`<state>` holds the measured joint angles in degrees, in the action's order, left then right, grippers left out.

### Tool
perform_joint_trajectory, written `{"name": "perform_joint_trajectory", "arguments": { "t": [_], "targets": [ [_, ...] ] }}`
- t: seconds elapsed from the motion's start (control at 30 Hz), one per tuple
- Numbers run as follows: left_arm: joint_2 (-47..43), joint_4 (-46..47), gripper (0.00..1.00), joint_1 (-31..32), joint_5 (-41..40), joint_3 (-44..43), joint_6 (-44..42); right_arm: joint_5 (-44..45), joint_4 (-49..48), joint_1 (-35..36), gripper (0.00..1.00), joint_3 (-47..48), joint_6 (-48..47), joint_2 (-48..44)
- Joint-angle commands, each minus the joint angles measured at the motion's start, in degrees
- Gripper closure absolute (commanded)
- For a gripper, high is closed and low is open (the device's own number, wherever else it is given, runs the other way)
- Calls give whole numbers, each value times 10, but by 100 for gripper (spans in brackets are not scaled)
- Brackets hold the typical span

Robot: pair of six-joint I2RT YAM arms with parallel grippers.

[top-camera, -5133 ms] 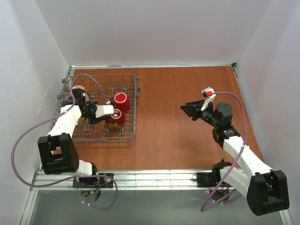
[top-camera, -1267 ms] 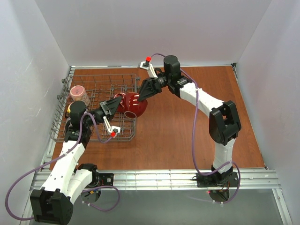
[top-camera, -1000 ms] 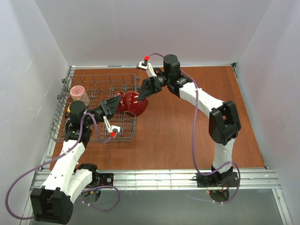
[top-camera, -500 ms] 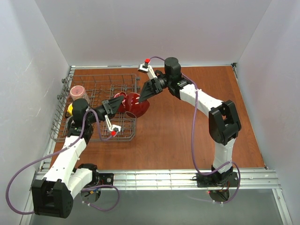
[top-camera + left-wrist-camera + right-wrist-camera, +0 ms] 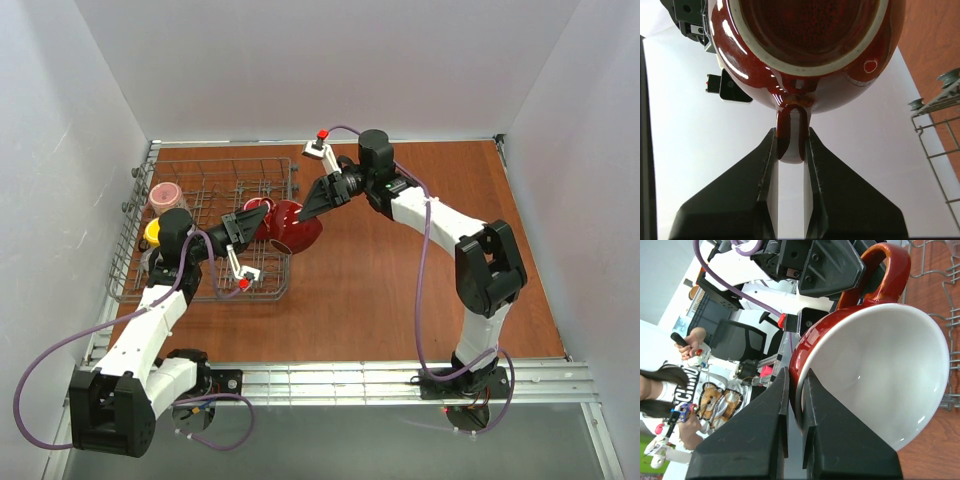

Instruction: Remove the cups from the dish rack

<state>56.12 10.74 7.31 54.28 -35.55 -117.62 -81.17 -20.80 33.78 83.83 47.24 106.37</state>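
By wire rack (image 5: pixel 215 190), glossy rounded red mug (image 5: pixel 293 228)

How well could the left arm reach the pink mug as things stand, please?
Probably not yet: the left gripper is shut on the handle of the dark red mug. Once free, likely yes; the pink mug sits uncovered in the dish rack beside that arm.

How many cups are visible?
4: a dark red white-lined mug, held by the left gripper and right gripper; a pink mug far left in the grey wire rack; a yellow mug just nearer; another red mug in the rack, behind the left gripper's fingers. More may be hidden.
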Motion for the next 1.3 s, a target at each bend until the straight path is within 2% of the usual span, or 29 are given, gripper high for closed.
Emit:
{"name": "perform_joint_trajectory", "arguments": {
  "t": [0.0,0.33,0.63,0.67,0.73,0.77,0.83,0.87,1.23,1.27],
  "targets": [
    [-11,52,100,-3,0,-13,-231,33,-26,1,99,-17,-41,-39],
    [-14,64,100,-2,32,-26,-219,46,-24,2,99,-70,-53,-108],
    [-33,39,100,-2,27,-32,-213,44,-24,2,99,-75,-60,-103],
    [-35,36,100,-2,25,-32,-212,44,-24,1,95,-74,-59,-103],
    [-37,21,100,-2,21,-34,-215,46,-24,1,82,-72,-63,-98],
    [-42,17,100,-2,17,-36,-215,48,-24,1,68,-71,-62,-93],
    [-46,-6,100,-2,14,-40,-217,51,-24,-2,59,-72,-63,-92],
    [-51,-15,100,-1,13,-42,-219,55,-24,-3,52,-74,-63,-88],
    [-80,-124,100,-2,5,-51,-239,96,-23,-26,32,-82,-66,-78],
    [-80,-132,100,-2,4,-51,-240,106,-23,-30,24,-86,-67,-79]
  ]
}}
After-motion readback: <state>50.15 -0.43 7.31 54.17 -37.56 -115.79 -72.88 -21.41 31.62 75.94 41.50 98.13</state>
